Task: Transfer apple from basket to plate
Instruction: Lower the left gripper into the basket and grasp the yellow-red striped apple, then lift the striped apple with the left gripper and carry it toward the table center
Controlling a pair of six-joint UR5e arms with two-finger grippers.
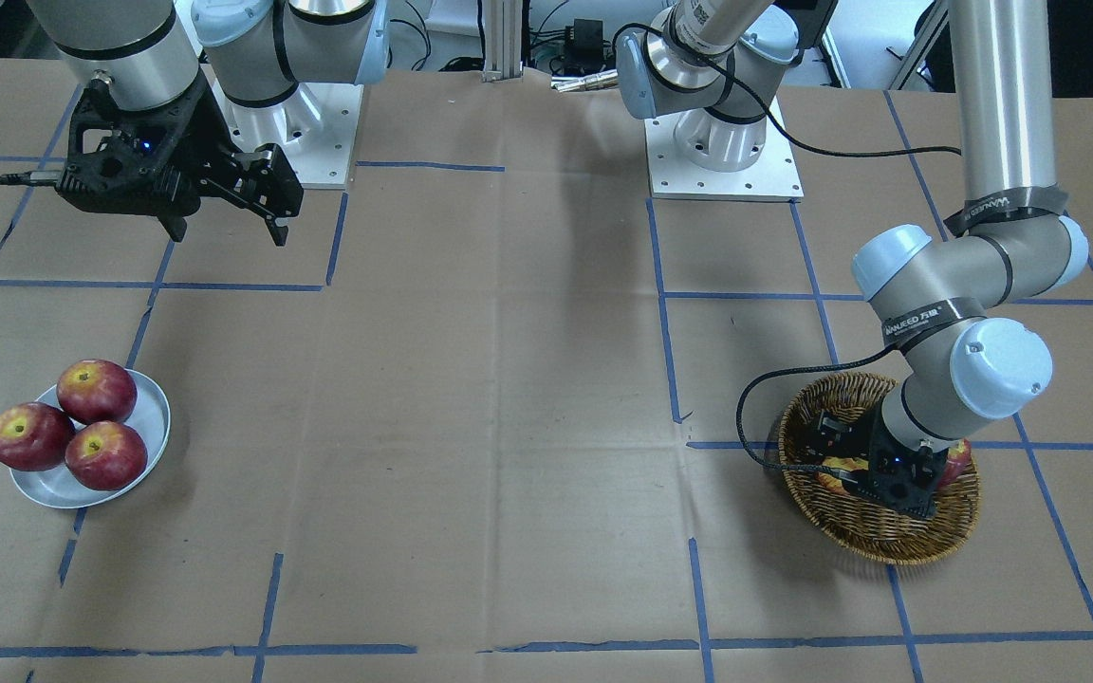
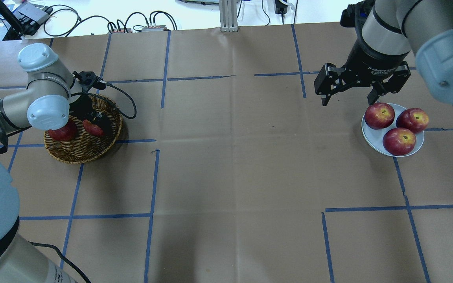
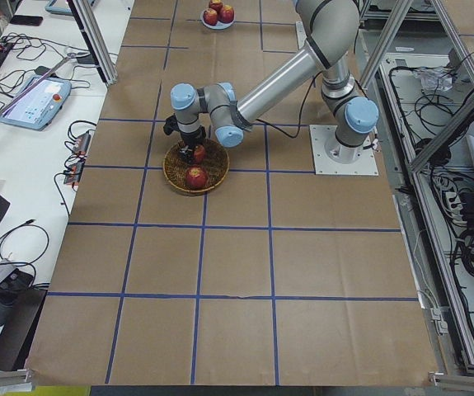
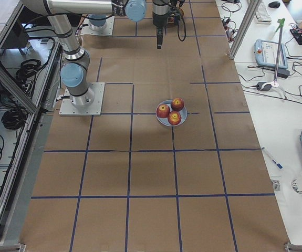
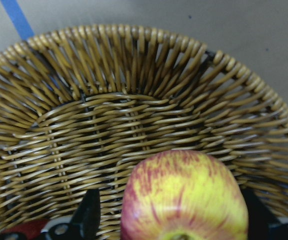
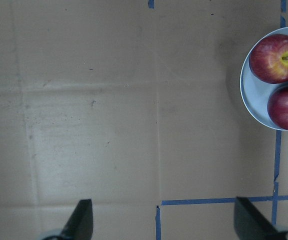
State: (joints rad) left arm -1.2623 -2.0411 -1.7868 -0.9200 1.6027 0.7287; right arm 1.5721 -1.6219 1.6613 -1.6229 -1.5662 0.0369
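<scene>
Left hand (image 2: 97, 122) is down inside the round shallow brown-tan wicker basket (image 2: 81, 155). Its fingers (image 5: 90, 216) are apart and straddle the yellow, red-streaked apple (image 5: 184, 196), with a gap visible on one side, so it isn't clamped. The apple sits on the basket floor, and the woven wall slopes up close beyond it. One dark red apple (image 2: 63, 132) lies beside it in the basket, near the rim, partly under the left wrist.

Right hand (image 2: 348, 100) hangs above the bench (image 2: 234, 165), fingers (image 6: 81, 220) spread wide with nothing between them. It's offset to the basket side of the small round pale grey-white plate (image 2: 371, 136).

The plate carries three dark red apples (image 2: 379, 115), glossy with yellow around the stems. They are packed touching, and in the front view one overhangs the rim. Only a thin bare crescent of plate shows.

Count: five apples, with two in the basket and three on the plate. One basket, one plate.

The bench is covered in creased brown paper with a blue tape grid. Basket and plate sit well apart, toward opposite ends, with a long stretch of paper between them. The basket is a coarse open weave, and the cable looping off the left wrist passes just above its rim.
</scene>
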